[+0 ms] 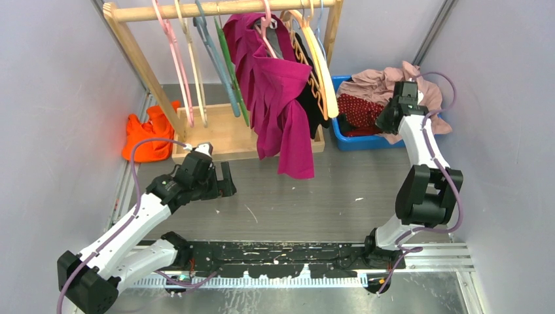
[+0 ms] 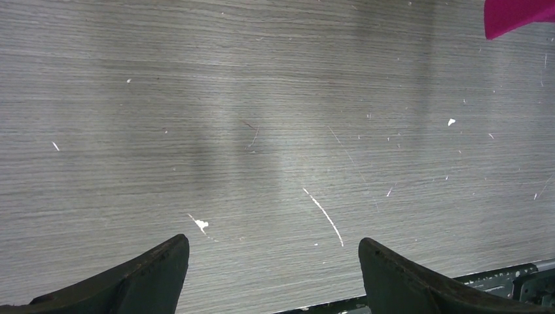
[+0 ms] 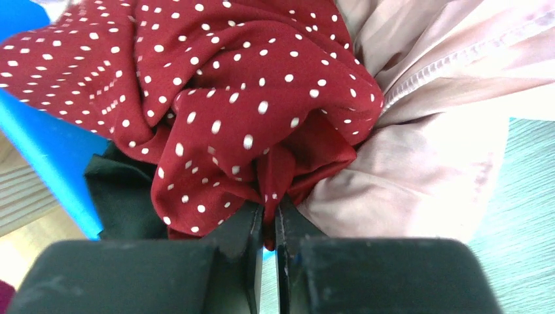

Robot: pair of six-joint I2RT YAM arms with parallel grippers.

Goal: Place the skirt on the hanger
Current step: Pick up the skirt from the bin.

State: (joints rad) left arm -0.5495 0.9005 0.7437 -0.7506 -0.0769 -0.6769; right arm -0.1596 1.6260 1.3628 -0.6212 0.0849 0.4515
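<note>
Skirt (image 1: 358,110): dark red with small white dots, bunched in a heap inside the blue bin (image 1: 363,140) at the far right of the table (image 1: 314,196); it lies against the pale pink garment (image 1: 373,82) piled in the same bin; a dark cloth (image 3: 124,196) shows under its near edge in the right wrist view
Right gripper (image 3: 269,209): reaching into the bin from the right; jaws drawn almost together, only a thin slit between them; a fold of the dotted skirt (image 3: 216,98) is pinched in that slit, with the pale pink garment (image 3: 425,163) pressing in just beside it
Left gripper (image 2: 273,261): jaws spread wide, nothing between them; it hovers over bare grey tabletop in front of the rack, well apart from the bin; only a corner of the magenta garment (image 2: 517,16) shows in its wrist view
Hanger (image 1: 171,59): thin and pink, hanging bare near the left end of the wooden rack (image 1: 229,8); well apart from the skirt and from both grippers
Rack, other items: a green hanger (image 1: 229,65) hangs further along the rail; the magenta garment (image 1: 281,98) hangs at the middle; a tan wooden hanger (image 1: 321,65) is just right of it
Floor of the rack: an orange cloth (image 1: 147,134) lies crumpled at its left foot
</note>
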